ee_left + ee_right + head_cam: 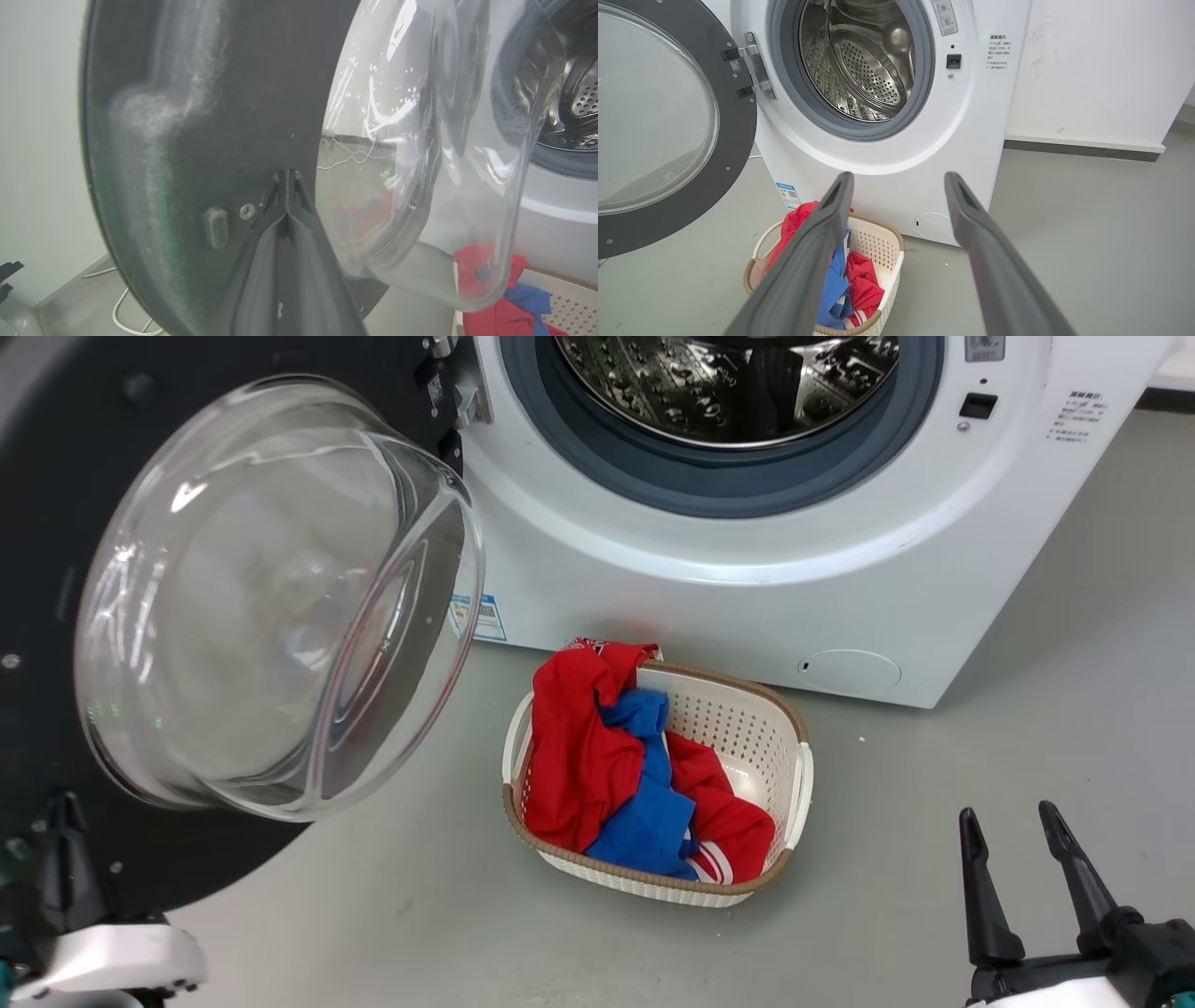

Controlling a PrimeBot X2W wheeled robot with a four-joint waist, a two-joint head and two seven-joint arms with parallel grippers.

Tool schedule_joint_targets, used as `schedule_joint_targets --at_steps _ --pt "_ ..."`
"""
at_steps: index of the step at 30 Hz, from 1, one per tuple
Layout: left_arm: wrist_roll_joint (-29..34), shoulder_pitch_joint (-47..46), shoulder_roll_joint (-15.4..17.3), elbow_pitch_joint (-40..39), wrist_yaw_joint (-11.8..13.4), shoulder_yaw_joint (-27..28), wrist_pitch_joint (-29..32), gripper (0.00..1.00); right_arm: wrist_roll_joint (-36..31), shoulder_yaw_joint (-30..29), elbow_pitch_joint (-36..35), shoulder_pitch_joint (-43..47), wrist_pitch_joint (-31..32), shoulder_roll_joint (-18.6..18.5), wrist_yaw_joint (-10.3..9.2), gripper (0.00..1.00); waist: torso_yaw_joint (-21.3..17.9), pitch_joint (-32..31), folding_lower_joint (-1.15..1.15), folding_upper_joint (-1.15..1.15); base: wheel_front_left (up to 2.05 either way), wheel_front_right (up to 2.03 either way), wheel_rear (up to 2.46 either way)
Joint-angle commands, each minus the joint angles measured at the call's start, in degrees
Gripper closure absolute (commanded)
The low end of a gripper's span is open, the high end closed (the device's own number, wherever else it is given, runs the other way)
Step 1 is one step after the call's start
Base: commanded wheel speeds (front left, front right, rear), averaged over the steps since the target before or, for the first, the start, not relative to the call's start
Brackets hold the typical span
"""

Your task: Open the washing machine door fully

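The washing machine door (pixel 271 597) stands swung out to the left of the machine, its clear glass bowl bulging toward me inside the black ring. In the left wrist view my left gripper (pixel 287 175) is shut, its two fingers pressed together with the tips against the door's (pixel 210 116) black inner face beside the glass. In the head view that gripper (pixel 63 807) sits at the lower left, against the door's lower rim. My right gripper (pixel 1008 814) is open over the floor at the lower right, holding nothing. The right wrist view shows the right gripper (pixel 899 177) well back from the door (pixel 654 116).
The white machine body (pixel 747 579) shows its grey gasket and steel drum (pixel 728 383). A white basket (pixel 801 775) with red and blue clothes (pixel 579 737) sits on the grey floor before the machine. A white wall (pixel 1101 70) lies to the right.
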Motion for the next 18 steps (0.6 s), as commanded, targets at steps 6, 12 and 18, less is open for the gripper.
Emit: schedule_joint_targets --at_steps 6,12,18 --pt "-0.59 -4.64 2.46 3.85 -1.19 5.26 0.15 1.00 -1.17 -0.45 -0.66 -1.72 -0.10 0.11 -0.01 0.00 0.36 2.60 0.00 0.00 0.00 0.00 0.00" --pt "-1.11 -9.28 4.70 8.31 -2.82 8.74 0.15 1.00 -1.85 -0.70 -1.07 -2.87 -0.10 0.11 -0.01 0.00 0.73 4.85 0.00 0.00 0.00 0.00 0.00" --pt "-1.00 -14.01 6.29 13.37 -4.48 11.22 0.15 1.00 -2.67 -0.43 -1.11 -3.98 -0.10 0.11 -0.01 0.00 0.73 6.65 0.00 0.00 0.00 0.00 0.00"
